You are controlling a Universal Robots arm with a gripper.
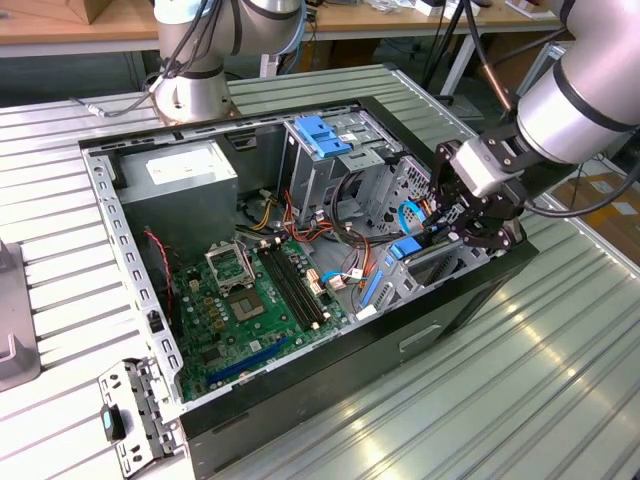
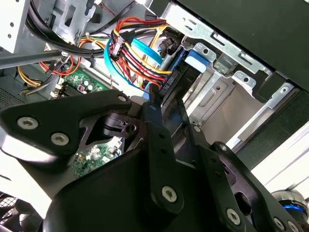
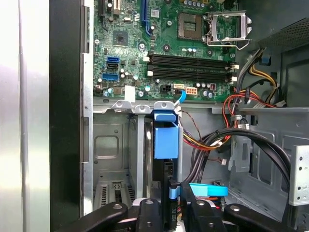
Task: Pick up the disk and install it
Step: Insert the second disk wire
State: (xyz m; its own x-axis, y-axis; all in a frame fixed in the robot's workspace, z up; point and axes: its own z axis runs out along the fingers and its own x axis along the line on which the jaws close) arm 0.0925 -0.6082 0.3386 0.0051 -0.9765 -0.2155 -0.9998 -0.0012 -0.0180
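Note:
The disk (image 3: 165,140), a dark drive in a bright blue carrier, stands on edge inside the grey metal drive bay (image 3: 111,145) at the case's front corner. In the exterior view its blue end (image 1: 405,250) shows just in front of my gripper (image 1: 455,235) at that view's right. My gripper (image 3: 169,209) is part open around the disk's near end, one black finger on each flat side. The second wrist view shows the gripper (image 2: 166,99) straddling the dark disk body (image 2: 171,82), with the blue carrier tab beyond, by the bay's metal rail.
The open computer case (image 1: 120,230) lies on a ribbed metal table. Inside are the green motherboard (image 1: 250,300), a grey box with a white label (image 1: 185,170), a light-blue latch piece (image 1: 325,135) and bundled cables (image 3: 251,140) beside the bay. A loose bracket (image 1: 135,415) lies outside.

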